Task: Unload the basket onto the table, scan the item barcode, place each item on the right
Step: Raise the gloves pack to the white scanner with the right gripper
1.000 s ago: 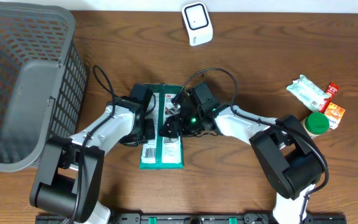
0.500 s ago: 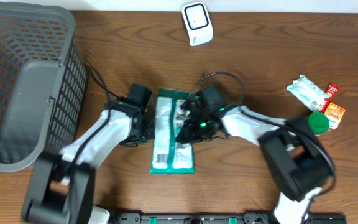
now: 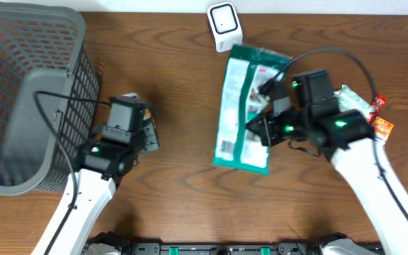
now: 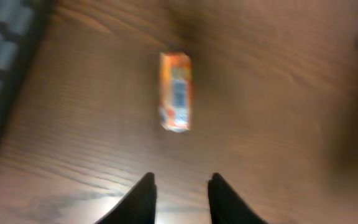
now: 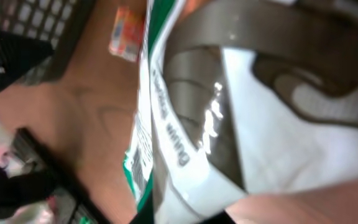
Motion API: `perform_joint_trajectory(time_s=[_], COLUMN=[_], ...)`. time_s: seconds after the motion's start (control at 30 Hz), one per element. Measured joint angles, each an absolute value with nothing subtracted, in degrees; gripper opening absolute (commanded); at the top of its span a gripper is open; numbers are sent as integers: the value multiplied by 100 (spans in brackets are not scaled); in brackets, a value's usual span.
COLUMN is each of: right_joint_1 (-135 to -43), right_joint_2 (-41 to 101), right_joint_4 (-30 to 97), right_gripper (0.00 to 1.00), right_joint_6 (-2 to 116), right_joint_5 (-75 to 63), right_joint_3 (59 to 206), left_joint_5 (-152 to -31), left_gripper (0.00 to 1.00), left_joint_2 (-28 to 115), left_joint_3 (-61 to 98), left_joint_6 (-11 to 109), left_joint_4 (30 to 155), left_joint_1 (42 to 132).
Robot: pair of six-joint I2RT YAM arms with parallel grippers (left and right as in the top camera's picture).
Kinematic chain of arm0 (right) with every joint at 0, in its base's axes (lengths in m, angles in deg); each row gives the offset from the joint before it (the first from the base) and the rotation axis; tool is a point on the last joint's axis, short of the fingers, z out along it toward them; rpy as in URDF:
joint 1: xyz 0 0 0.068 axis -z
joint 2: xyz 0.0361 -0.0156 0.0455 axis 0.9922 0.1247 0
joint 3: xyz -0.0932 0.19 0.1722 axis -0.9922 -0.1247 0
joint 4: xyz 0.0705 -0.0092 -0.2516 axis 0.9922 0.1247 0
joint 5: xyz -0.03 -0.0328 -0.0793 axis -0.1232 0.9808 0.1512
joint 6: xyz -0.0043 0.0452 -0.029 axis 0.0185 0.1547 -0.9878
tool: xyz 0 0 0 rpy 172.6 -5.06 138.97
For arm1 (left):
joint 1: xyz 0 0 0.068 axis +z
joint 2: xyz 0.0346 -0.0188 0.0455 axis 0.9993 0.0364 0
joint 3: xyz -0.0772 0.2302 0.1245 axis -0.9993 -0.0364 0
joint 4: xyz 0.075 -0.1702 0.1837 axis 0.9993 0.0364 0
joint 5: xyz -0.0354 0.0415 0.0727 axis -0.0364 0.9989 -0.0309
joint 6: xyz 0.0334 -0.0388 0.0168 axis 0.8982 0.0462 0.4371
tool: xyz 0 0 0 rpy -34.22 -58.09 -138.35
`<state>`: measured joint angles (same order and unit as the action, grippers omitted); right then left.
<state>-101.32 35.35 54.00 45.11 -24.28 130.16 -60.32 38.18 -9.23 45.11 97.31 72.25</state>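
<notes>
The item is a green and white bag (image 3: 241,99) with a barcode patch (image 3: 225,147) near its lower end. My right gripper (image 3: 262,127) is shut on the bag's right edge and holds it off the table, its top end just below the white scanner (image 3: 224,27). The right wrist view is filled by the bag (image 5: 229,112), blurred; the fingers are mostly hidden behind it. My left gripper (image 4: 179,177) is over bare wood at the left (image 3: 146,133), jaws apart and empty. A small orange packet (image 4: 176,99) lies ahead of it.
A grey mesh basket (image 3: 27,92) fills the far left. At the right edge lie a pale wrapped snack (image 3: 351,105), a green-lidded tub (image 3: 363,140) and a small orange packet (image 3: 382,129). Cables trail from both arms.
The right arm has lifted the bag from the table's middle up and right toward the scanner. The left gripper let go of the bag, pulled back left and opened.
</notes>
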Motion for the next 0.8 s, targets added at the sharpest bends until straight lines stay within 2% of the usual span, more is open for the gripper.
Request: perform_joint_trajectory(time_s=[0.17,0.37,0.63,0.8], right_joint_1=[-10396,-10858,-11577,-11865], right_joint_2=[3572,4075,5401,6623], right_joint_4=[6520,6356,4865,3298], right_gripper=[1,1,1,1], right_joint_6=[4054,3541,2168,937], right_joint_5=[-987,746,2588,3913], right_joint_3=[14901,16452,16577,16573], left_joint_5=[-5686,-5564,-5507,-5505], left_gripper=[81,82,83,83], left_joint_2=[3853,3958,3969,3969], left_joint_3=[-925,-925,-925,-925], left_joint_6=[4494,4452,4452,4452], left_joint_4=[9733,9733,9731,9731], left_joint_1=[7435,7475,7475,7475])
